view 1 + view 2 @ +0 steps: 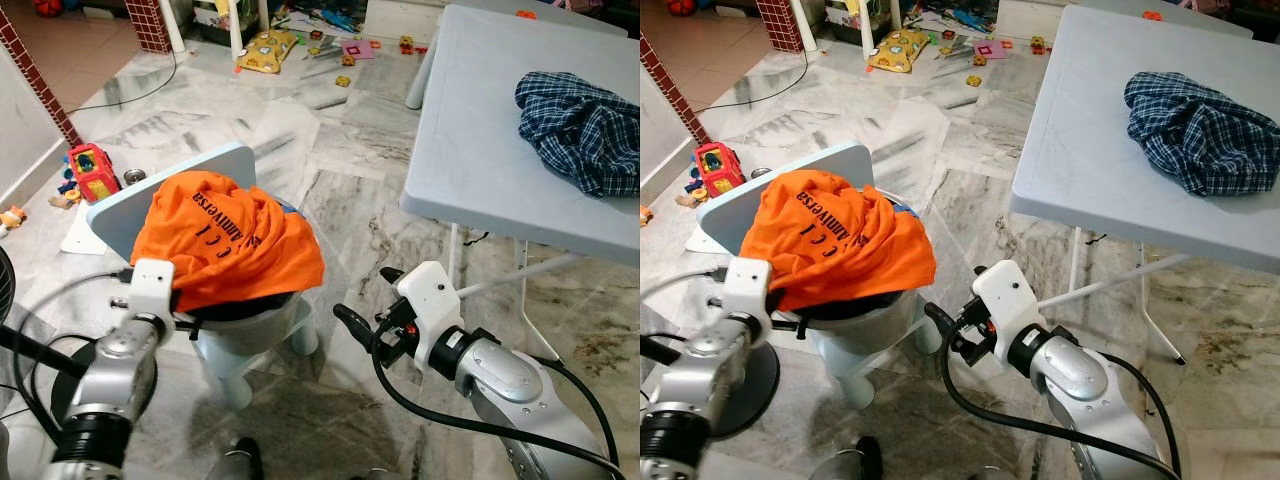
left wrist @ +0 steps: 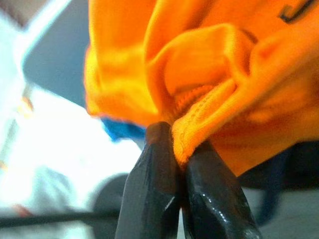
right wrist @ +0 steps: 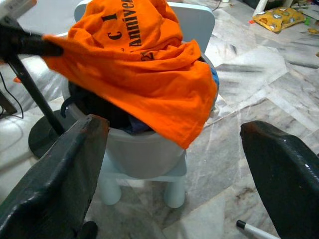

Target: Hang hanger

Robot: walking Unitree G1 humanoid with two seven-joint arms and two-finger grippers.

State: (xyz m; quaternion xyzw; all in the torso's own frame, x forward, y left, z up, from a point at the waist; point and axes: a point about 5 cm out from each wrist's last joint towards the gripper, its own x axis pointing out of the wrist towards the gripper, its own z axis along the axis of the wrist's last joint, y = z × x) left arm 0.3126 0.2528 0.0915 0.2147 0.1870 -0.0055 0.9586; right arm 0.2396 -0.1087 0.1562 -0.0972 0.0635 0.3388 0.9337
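Here the left gripper (image 2: 179, 149) pinches a hem fold of the orange shirt (image 1: 235, 235), which drapes over a white basket (image 3: 142, 149) on a small pale-blue chair (image 1: 200, 165). The right gripper (image 3: 174, 164), jaws spread wide and empty, hovers just beside the shirt's hanging edge, over bare marble floor (image 1: 360, 200) (open room between chair and table). A plaid shirt (image 1: 580, 125) lies on the grey folding table (image 1: 480, 120), well apart.

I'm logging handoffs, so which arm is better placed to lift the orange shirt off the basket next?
Left. The left gripper is already pinched shut on the orange shirt hem, while the right gripper hangs open, short of the basket.
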